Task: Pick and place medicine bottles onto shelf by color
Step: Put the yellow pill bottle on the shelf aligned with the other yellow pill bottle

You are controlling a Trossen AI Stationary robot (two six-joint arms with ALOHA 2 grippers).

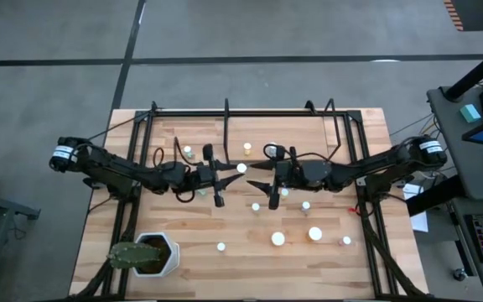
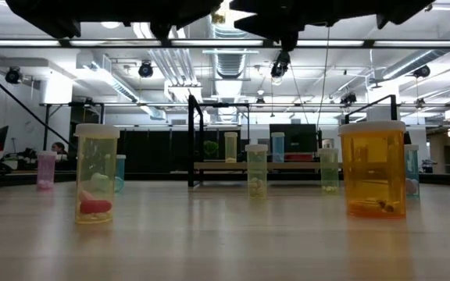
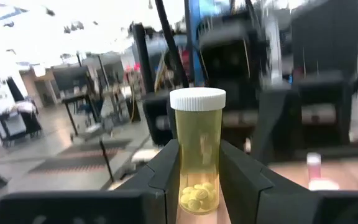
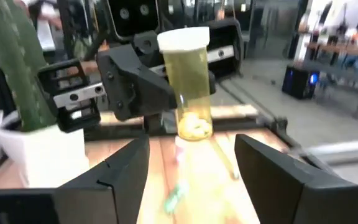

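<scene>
Handover mid-table: my left gripper (image 3: 197, 180) pinches the yellow bottle (image 3: 197, 152) upright; my right gripper (image 4: 191, 168) hangs spread beside it.

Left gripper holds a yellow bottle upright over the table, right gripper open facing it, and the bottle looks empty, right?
Not empty. The left wrist view shows pale pills at the bottom of the yellow bottle. The rest stands: the left gripper holds it upright, and the right gripper is open, facing it.

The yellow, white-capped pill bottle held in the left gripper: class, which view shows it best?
Left wrist view: the yellow, white-capped pill bottle stands mid-frame, pills visible. Right wrist view shows it blurrier. High view: just a white cap. Low view: not identifiable.
</scene>
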